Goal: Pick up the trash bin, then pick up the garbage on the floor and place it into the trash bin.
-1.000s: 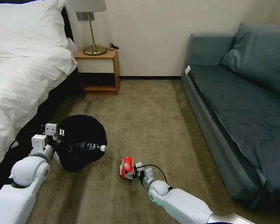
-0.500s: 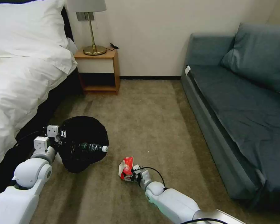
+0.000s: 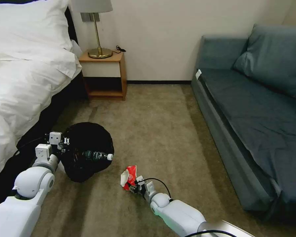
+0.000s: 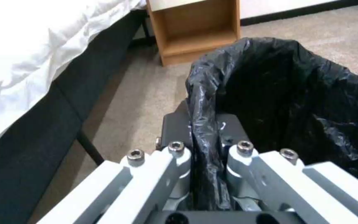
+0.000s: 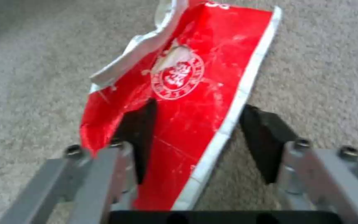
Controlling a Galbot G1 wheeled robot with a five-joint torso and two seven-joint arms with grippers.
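The right gripper (image 3: pixel 132 188) sits low over the carpet (image 3: pixel 161 131) in the near middle of the scene, its two dark fingers (image 5: pixel 139 124) spread apart with the red-and-white packet (image 5: pixel 179 93) lying between them. In the right wrist view one finger overlaps the packet's red face, while the other stands just beside its white edge with a little carpet showing between; the jaws are apart and have not closed on it. In the head view the packet (image 3: pixel 128 177) lies crumpled on the floor just beyond the gripper.

To the left, the left gripper (image 4: pixel 206 146) is clamped on the rim of the trash bin (image 3: pixel 85 149), its fingers pressed together on the crinkled black bag (image 4: pixel 295 99) that folds over the edge. The left wrist view shows the bag's plastic squeezed in the narrow gap between the two fingers. The head view shows the left gripper (image 3: pixel 61 144) at the bin's left side, near the bed (image 3: pixel 19 85).

A small clear bottle (image 3: pixel 97 155) with a green label lies across the bin's dark opening, its white cap pointing right toward the rim. The bin is well apart from the packet, to its left and a little farther away.

At the far wall a wooden nightstand (image 3: pixel 105 75) carries a brass lamp (image 3: pixel 97 36), and a blue-grey sofa (image 3: pixel 253 108) runs along the right side.
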